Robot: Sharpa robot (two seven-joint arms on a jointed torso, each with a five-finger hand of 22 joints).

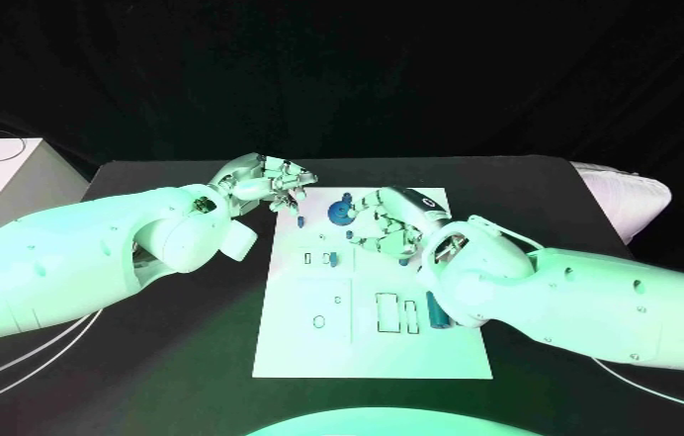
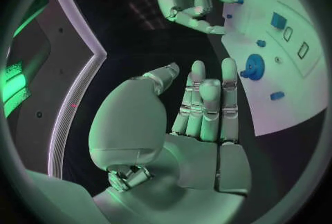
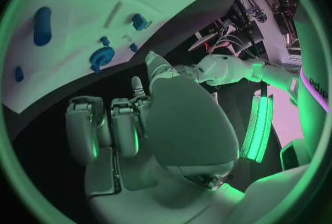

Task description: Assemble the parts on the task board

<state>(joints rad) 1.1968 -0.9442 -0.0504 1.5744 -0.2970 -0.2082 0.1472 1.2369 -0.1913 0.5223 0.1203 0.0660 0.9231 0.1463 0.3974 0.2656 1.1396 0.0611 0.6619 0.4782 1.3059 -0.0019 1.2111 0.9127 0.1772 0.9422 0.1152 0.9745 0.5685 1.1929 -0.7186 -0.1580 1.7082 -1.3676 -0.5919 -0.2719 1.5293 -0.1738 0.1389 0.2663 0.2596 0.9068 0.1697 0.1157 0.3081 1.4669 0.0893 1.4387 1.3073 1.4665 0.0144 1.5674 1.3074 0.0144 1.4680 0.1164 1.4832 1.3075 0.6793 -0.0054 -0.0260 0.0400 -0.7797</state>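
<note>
The white task board (image 1: 374, 342) lies flat in the middle of the black table (image 1: 570, 174), dotted with small blue parts, among them a round blue disc (image 1: 342, 211) near its far end. The left hand (image 1: 265, 181) hovers off the board's far left corner, fingers straight, close together and holding nothing. The right hand (image 1: 387, 220) hangs over the board's far end with fingers curled; whether it holds anything I cannot tell.

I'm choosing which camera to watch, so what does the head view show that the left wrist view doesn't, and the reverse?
Head view: the task board's near edge and the left arm. Left wrist view: the left hand's bare palm, fingers straight, holding nothing. Both: the round blue part and the right hand over the board.
</note>
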